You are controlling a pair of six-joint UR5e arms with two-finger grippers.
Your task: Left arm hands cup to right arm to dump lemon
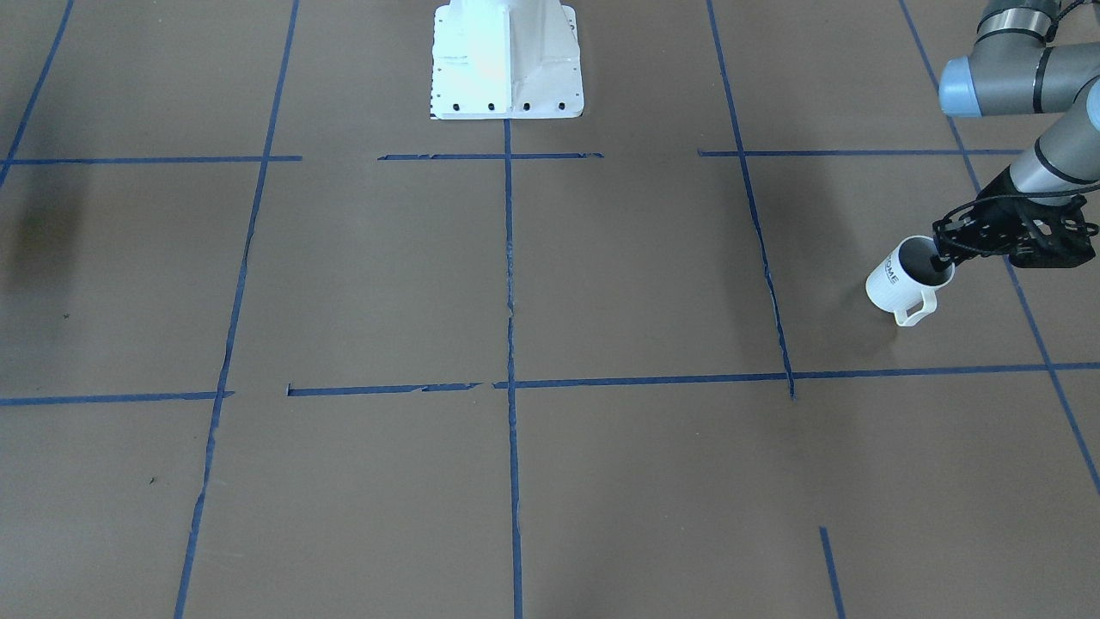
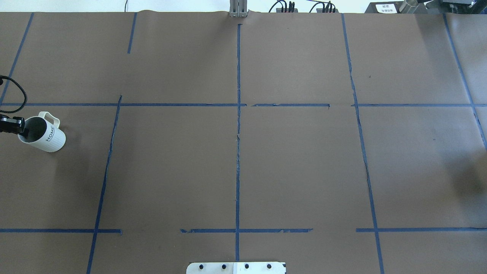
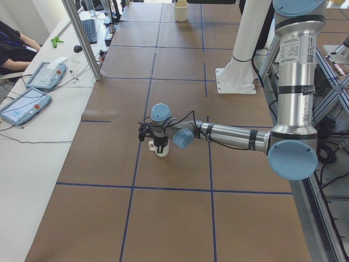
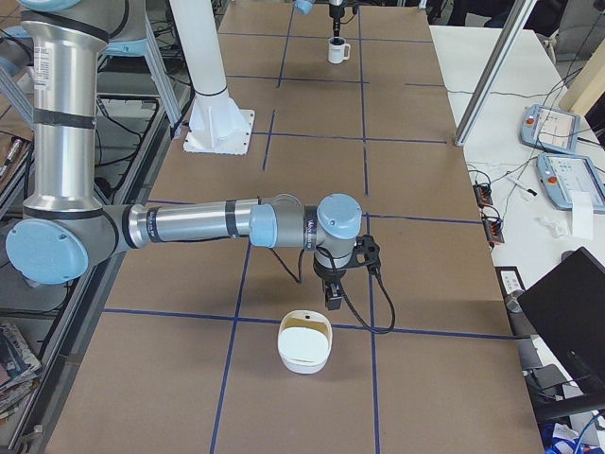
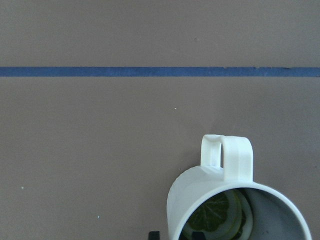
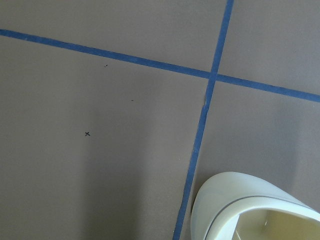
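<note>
The white cup [image 1: 898, 282] with "HOME" lettering is upright near the table's left end, also in the overhead view [image 2: 48, 137]. My left gripper [image 1: 944, 258], black and skeletal, comes down on the cup's rim opposite the handle, one finger inside and one outside, closing on the wall. The left wrist view shows the lemon [image 5: 216, 218] lying in the cup [image 5: 192, 197]. Whether the cup rests on the table or hangs just above it is unclear. My right gripper [image 4: 333, 303] shows only in the exterior right view, well above the table by a white bowl [image 4: 304, 364]. I cannot tell its state.
The white bowl [image 6: 225, 200] sits near a blue tape crossing at the table's right end. The robot's white pedestal [image 1: 507, 60] stands at the middle of the near edge. A side bench holds teach pendants [image 3: 24, 103], and a person [image 3: 11, 46] sits there.
</note>
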